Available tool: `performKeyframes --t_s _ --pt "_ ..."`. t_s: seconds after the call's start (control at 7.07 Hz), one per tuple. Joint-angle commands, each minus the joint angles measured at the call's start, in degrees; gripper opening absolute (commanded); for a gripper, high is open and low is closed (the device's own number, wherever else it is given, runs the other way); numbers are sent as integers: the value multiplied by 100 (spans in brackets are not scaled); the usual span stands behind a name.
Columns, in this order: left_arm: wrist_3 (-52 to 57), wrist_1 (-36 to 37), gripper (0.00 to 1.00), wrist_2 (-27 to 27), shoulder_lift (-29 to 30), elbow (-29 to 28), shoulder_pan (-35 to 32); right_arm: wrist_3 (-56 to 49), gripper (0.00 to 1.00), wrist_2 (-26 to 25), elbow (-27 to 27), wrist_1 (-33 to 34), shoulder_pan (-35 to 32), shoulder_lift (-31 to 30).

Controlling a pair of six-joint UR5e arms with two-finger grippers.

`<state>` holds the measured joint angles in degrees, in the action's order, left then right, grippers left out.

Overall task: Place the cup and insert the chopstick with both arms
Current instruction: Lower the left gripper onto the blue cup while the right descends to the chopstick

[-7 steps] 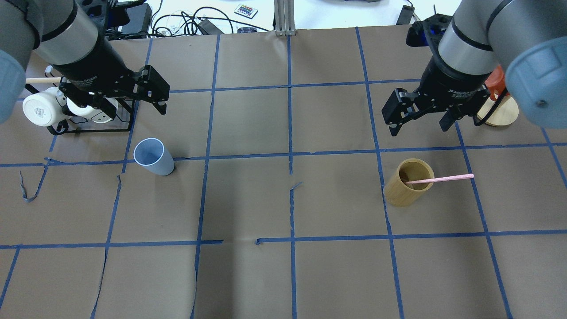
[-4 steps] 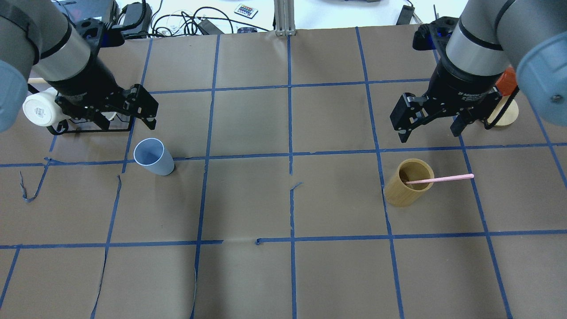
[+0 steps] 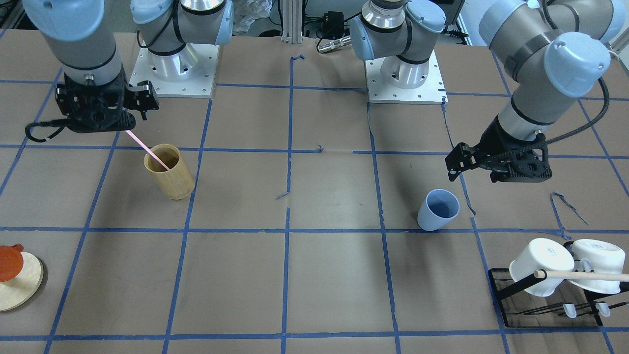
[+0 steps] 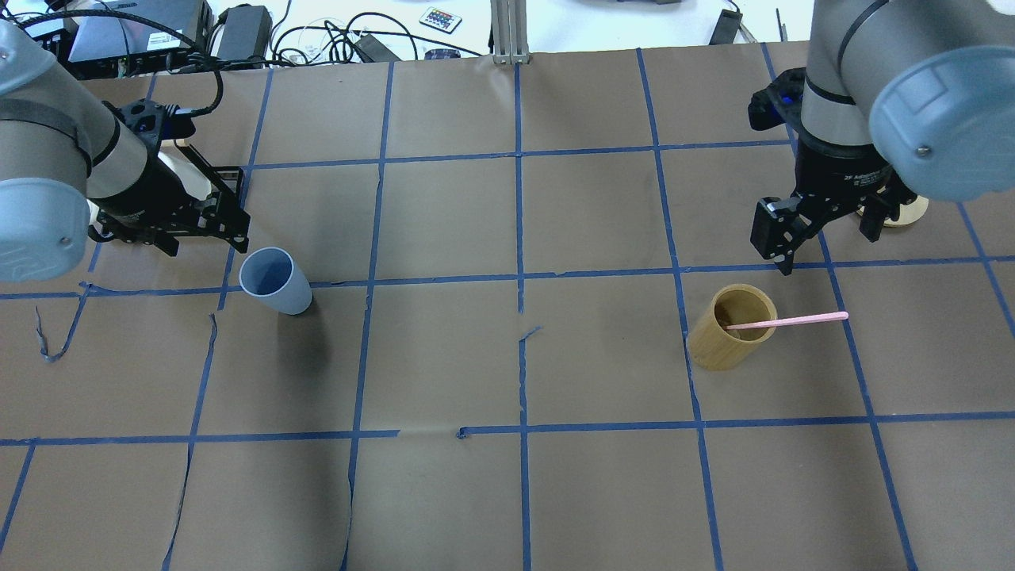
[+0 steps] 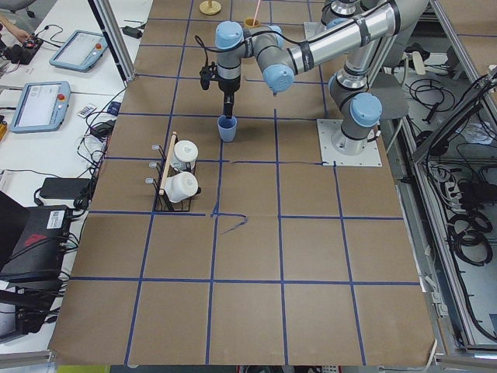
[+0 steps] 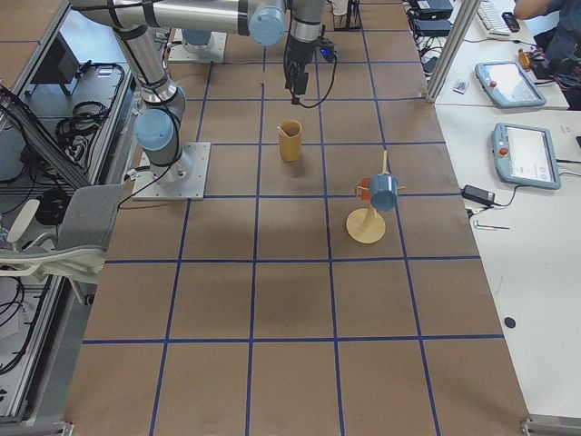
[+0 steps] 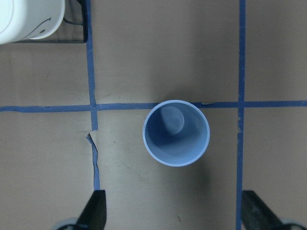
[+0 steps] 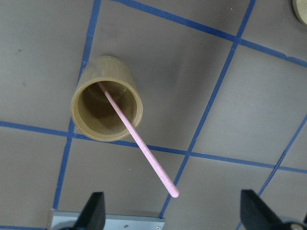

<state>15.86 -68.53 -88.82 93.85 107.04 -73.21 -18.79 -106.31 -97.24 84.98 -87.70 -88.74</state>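
The light-blue cup [image 4: 275, 281] stands upright on the table's left half and shows from above in the left wrist view [image 7: 176, 132]. My left gripper [image 4: 206, 242] is open and empty, just behind and left of the cup, above it. The pale-pink chopstick [image 4: 785, 320] leans in the tan bamboo holder [image 4: 725, 337], its free end pointing right. My right gripper [image 4: 825, 246] is open and empty, above and behind the holder. The right wrist view shows the chopstick [image 8: 139, 141] slanting out of the holder [image 8: 106, 105].
A black rack with white mugs [image 3: 545, 268] and a wooden rod [image 3: 585, 275] stands beyond the left arm. A round wooden stand [image 4: 904, 210] with an orange piece [image 3: 10, 260] sits behind the right gripper. Cables lie past the table's far edge.
Both arms have moved toward the near side of the table. The left gripper has closed in on the cup, and the right one on the chopstick's free end. Both have stayed open.
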Motion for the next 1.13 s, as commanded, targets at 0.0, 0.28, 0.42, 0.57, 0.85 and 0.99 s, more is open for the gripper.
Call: performKeyframes --t_s 0.0,0.28,0.42,0.57,0.85,0.99 --pt "-310 381 98 -12 448 27 17 -774 100 -258 -137 -69 139 340" --pt "-329 419 90 -4 650 219 17 -880 100 -259 -531 -51 148 331" --pt "-329 732 90 -12 695 421 26 -872 87 -224 -655 -51 139 314" --pt "-346 1083 79 -4 809 571 26 -863 80 -276 -752 -69 157 279" --pt "-373 1289 1 -3 950 660 26 -784 74 -241 -954 -17 148 226" --pt "-408 1289 0 5 959 660 17 -784 60 -241 -972 36 148 226"
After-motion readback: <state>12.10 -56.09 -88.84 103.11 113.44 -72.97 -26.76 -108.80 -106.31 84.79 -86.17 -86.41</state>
